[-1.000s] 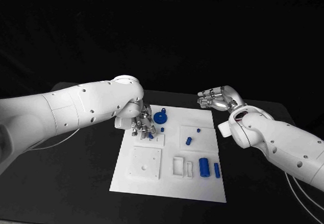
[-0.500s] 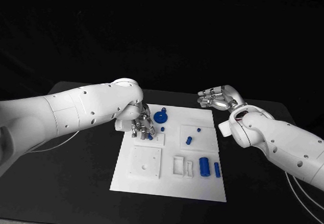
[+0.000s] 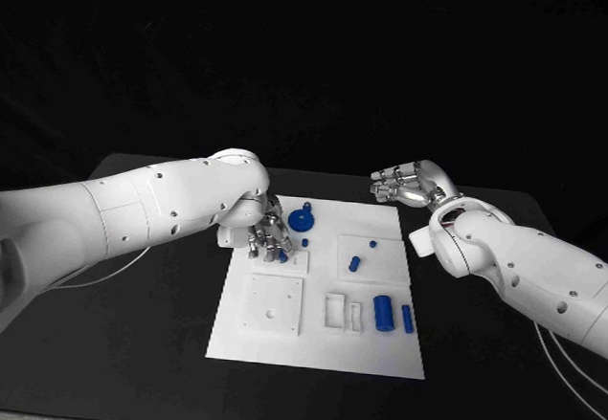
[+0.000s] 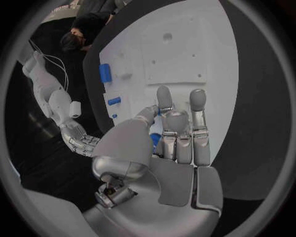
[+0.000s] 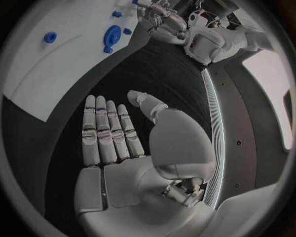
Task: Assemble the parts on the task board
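The white task board (image 3: 316,350) lies in the middle of the black table. My left hand (image 3: 265,236) hangs over its far left part, fingers pointing down. It pinches a small blue part (image 4: 155,140) between thumb and fingers (image 4: 163,98), just above the board (image 4: 203,44). A round blue disc part (image 3: 300,219) stands right beside that hand. My right hand (image 3: 409,186) hovers past the board's far right corner; its fingers (image 5: 108,133) are straight and apart with nothing in them.
Blue pegs (image 3: 354,264) stand in a raised square on the board's right half. A thick blue cylinder (image 3: 382,309) and a slim one (image 3: 407,318) lie near white slotted blocks (image 3: 334,311). A white square plate (image 3: 272,304) sits at the near left.
My left arm has sunk very slightly while its hand stays over the same spot with the blue part. The right hand has not moved.
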